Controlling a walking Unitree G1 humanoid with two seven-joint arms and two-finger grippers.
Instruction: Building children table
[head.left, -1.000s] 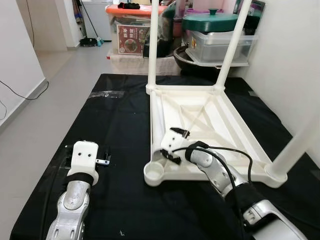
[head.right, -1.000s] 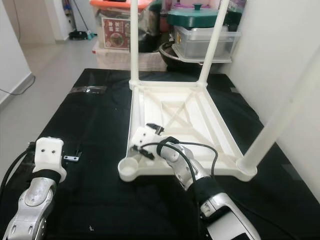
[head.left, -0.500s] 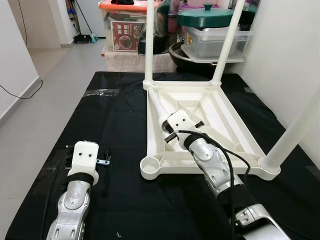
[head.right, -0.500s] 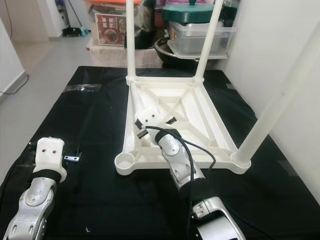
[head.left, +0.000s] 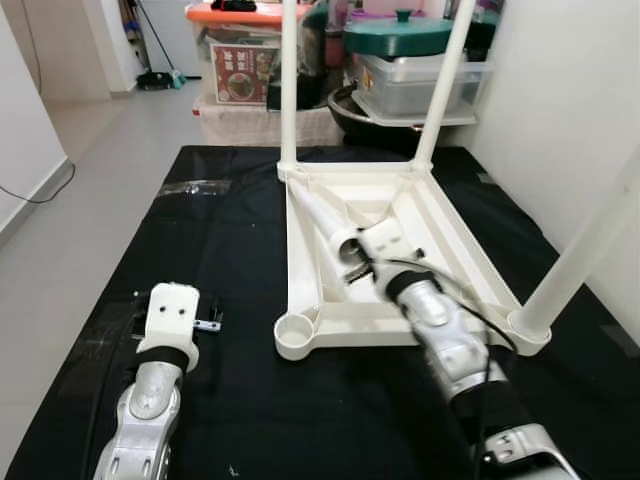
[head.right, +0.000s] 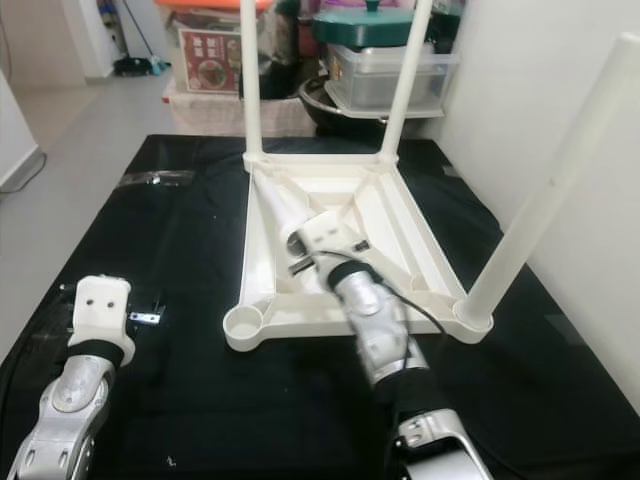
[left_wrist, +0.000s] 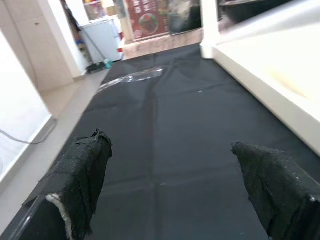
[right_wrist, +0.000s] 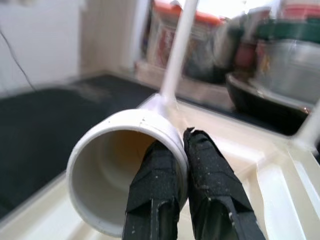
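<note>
A white children's table (head.left: 455, 255) lies upside down on the black mat, with three legs standing up from its corners. Its near left socket (head.left: 297, 337) holds no leg. A loose white leg (head.left: 320, 215) slants from the tabletop's far left corner towards its middle, its near end raised. My right gripper (head.left: 356, 262) is shut on the rim of that leg's open end (right_wrist: 115, 150), one finger inside the tube and one outside. My left gripper (left_wrist: 175, 165) hovers open over bare mat, left of the table, with nothing between its fingers.
A small metal bracket (head.left: 207, 324) is part of my left gripper, above the mat. Clear plastic wrap (head.left: 195, 187) sits at the mat's far left. Storage boxes and a green-lidded pot (head.left: 410, 35) stand behind the table. A white wall runs along the right.
My right gripper went from open beside the loose leg's end to shut on its rim, and has moved farther in over the tabletop. The left arm stayed put. The camera shifted slightly.
</note>
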